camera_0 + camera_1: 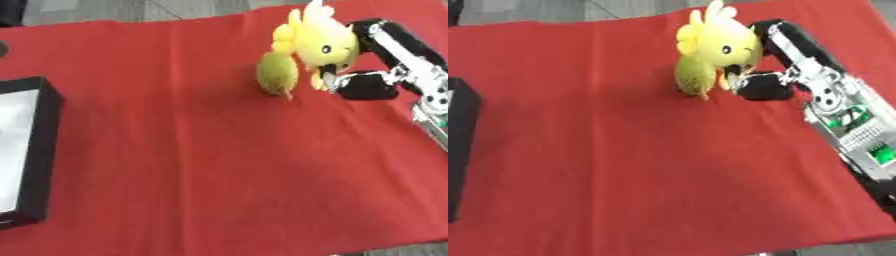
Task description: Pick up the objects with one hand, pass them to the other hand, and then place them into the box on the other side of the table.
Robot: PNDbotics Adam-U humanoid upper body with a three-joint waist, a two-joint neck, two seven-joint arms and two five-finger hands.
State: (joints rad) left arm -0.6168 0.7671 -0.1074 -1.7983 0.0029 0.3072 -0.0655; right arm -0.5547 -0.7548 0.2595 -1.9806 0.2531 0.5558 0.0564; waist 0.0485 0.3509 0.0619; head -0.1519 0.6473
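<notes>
The red cloth [210, 150] covers the table and fills most of both views. Grey floor shows past its far edge and at the near right corner.

The box [39, 150] sits at the left edge of the cloth. It has black walls and a pale interior, open side up. In the right eye view only a strip of its black wall shows. Nothing is visible inside it.

The right arm [833, 100] enters from the right side and reaches to the far part of the cloth. It is black with silver joints; green parts show in its lower section in the right eye view.

The right hand [363, 85] is at the far right of the cloth, against the toy. Its fingers curl around the right side of the toy, and one black segment wraps behind the toy's head. The hand is closed on the toy.

The toy [319, 42] is a yellow plush with a dark eye and tufts on top. It is held in the air above the far right of the cloth, well apart from the box.

A separate yellow-green object [278, 74], rounded, lies on the cloth at the toy's left side.

The left hand's fingertips show at the far left edge of the left eye view.
</notes>
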